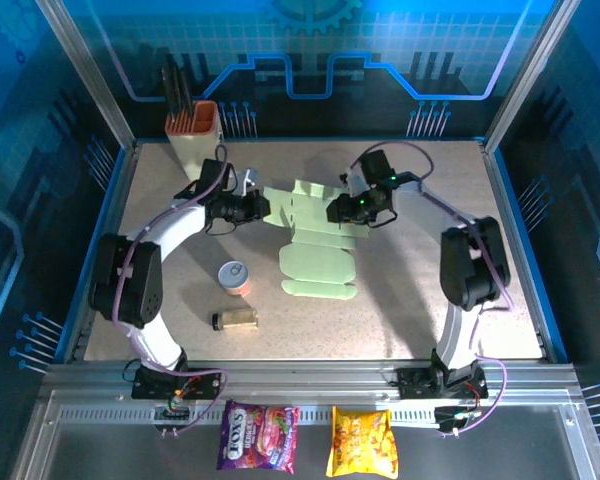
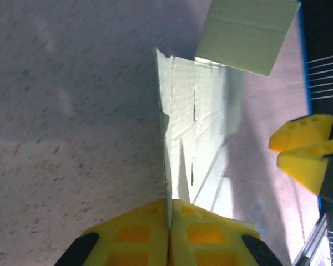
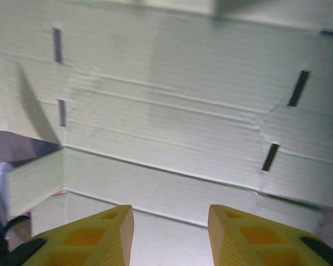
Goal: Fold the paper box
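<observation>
On the worktop [image 1: 410, 300], the paper box [image 1: 318, 262] is lying as a flat, creased, pale-green cut-out with slits and flaps. At the box's far-left edge the left gripper [image 1: 263, 208] is pinching the card, its yellow fingers [image 2: 139, 233] pressing together on the thin sheet (seen edge-on from the wrist camera). Over the box's far-right part the right gripper [image 1: 335, 212] is hovering with its fingers [image 3: 94, 238] spread apart, gripping nothing. Left of the box, a can [image 1: 235, 277] is standing and a small jar [image 1: 234, 319] is lying on its side.
</observation>
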Controlling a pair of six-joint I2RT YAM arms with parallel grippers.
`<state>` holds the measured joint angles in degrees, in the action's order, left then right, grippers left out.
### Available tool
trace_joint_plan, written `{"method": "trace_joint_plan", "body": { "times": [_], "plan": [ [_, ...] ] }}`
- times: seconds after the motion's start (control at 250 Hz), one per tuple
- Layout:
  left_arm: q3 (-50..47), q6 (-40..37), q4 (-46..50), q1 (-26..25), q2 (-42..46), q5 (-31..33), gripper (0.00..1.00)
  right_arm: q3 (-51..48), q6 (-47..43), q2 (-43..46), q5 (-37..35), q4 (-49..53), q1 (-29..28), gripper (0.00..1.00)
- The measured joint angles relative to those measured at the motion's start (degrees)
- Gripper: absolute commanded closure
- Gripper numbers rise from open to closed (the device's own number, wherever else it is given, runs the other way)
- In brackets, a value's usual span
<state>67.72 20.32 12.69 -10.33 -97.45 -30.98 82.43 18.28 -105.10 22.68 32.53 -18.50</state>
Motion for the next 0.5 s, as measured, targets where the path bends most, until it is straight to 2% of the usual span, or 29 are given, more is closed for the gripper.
{"method": "trace_joint_plan", "body": {
  "times": [0.196,0.408,0.499],
  "plan": [
    [0.02,-3.82,-1.68,-1.42,6.93,-3.56,0.90,-0.02,-7.19,10.99,-0.13,0.81,3.02,0.56],
    [0.07,-6.47,-3.21,-2.38,13.14,-10.01,1.00,0.07,-15.89,18.03,1.31,2.40,4.66,0.54],
    [0.07,-6.86,-4.02,-2.38,15.06,-13.46,1.00,0.13,-18.86,19.96,1.33,3.56,4.96,0.54]
  ]
}}
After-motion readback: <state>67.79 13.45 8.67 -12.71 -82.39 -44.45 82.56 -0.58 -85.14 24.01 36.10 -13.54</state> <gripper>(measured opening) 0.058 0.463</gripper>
